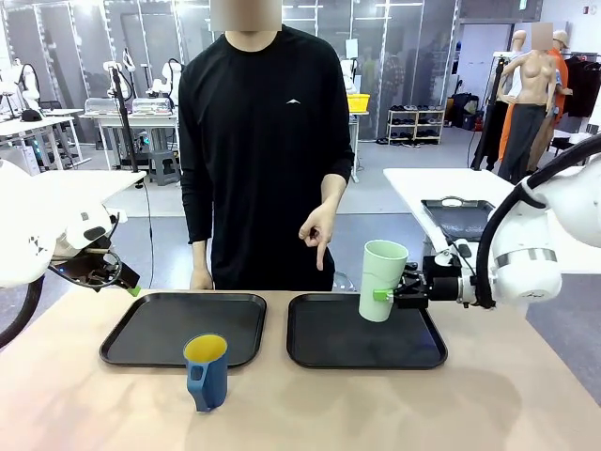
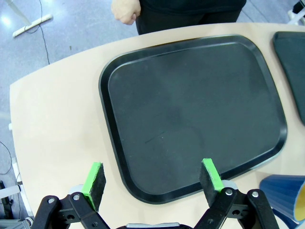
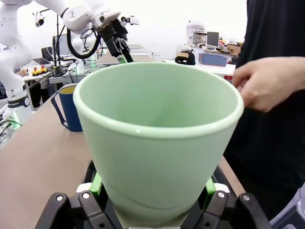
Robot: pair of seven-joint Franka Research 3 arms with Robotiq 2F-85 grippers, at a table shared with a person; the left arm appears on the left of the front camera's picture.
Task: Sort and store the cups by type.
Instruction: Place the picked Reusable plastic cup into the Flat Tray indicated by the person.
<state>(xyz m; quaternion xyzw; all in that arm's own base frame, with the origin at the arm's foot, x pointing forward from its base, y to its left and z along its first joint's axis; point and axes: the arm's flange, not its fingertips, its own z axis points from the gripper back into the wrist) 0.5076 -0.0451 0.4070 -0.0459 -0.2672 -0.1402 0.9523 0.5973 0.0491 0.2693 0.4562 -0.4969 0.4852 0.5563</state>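
A tall mint-green cup point(image 1: 383, 277) hangs upright over the far right part of the right black tray point(image 1: 338, 343). My right gripper point(image 1: 383, 295) is shut on its lower wall from the right. Up close, the mint-green cup point(image 3: 157, 138) sits between the pads of my right gripper point(image 3: 152, 187). A dark blue mug point(image 1: 207, 371) with a yellow inside and a handle stands on the table, just in front of the left black tray point(image 1: 150, 329). My left gripper point(image 1: 127, 282) hovers open off that tray's far left corner; the left gripper point(image 2: 152, 179) holds nothing.
A person in black stands at the far side, one hand point(image 1: 319, 230) pointing a finger down toward the right tray, the other hand point(image 2: 126, 10) closed near the left tray point(image 2: 190, 109). The blue mug point(image 2: 286, 195) is beside that tray's near corner.
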